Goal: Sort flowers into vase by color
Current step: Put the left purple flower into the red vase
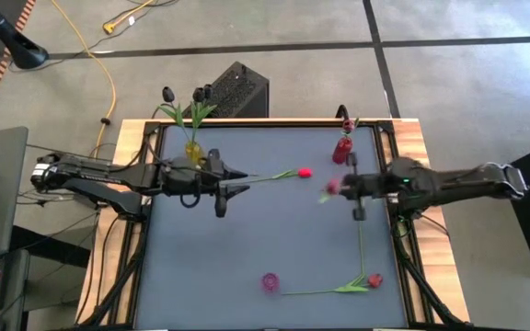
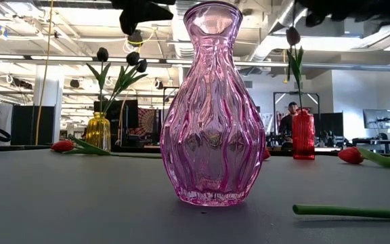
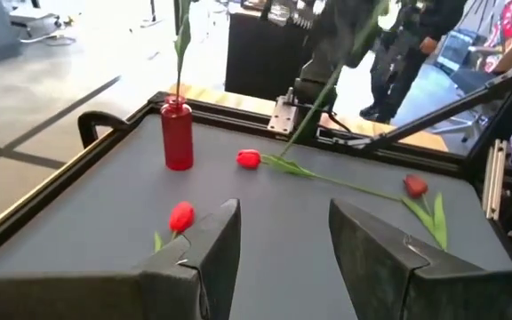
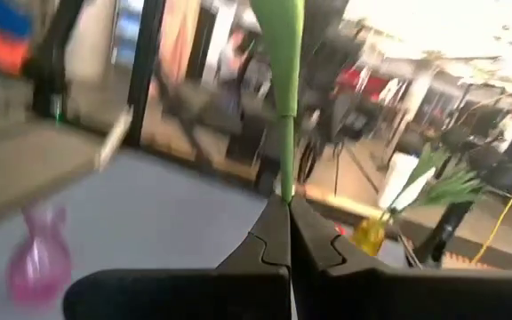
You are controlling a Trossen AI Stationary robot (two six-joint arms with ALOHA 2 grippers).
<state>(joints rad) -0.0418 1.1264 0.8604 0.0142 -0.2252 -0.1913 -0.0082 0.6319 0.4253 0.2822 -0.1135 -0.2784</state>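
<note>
Right gripper: hangs over the right half of the tabletop, fingers pressed together on the thin green stem of a held flower. In the right wrist view, runs that stem straight out from the fingertips, a leaf along its far part; shows no head there. In the high view, leaves a blurred reddish head just beside the gripper on the side facing the left arm, so probably red, though hard to tell which way the whole stem tilts. Puts the red vase, already holding one stem, near the far right corner, just toward the far edge from this gripper and far nearer to it than to the other arm. Calls, most likely, for standing the stem upright, cut end down, over that narrow neck. Left gripper: hovers over the left half near the yellow vase, fingers spread and holding nothing. Lying flower: flat on the tabletop just ahead of it, long axis parallel to the far edge, red head toward the right edge, stem end toward the spread fingers. Pink vase: near the near edge, well apart from both.
</note>
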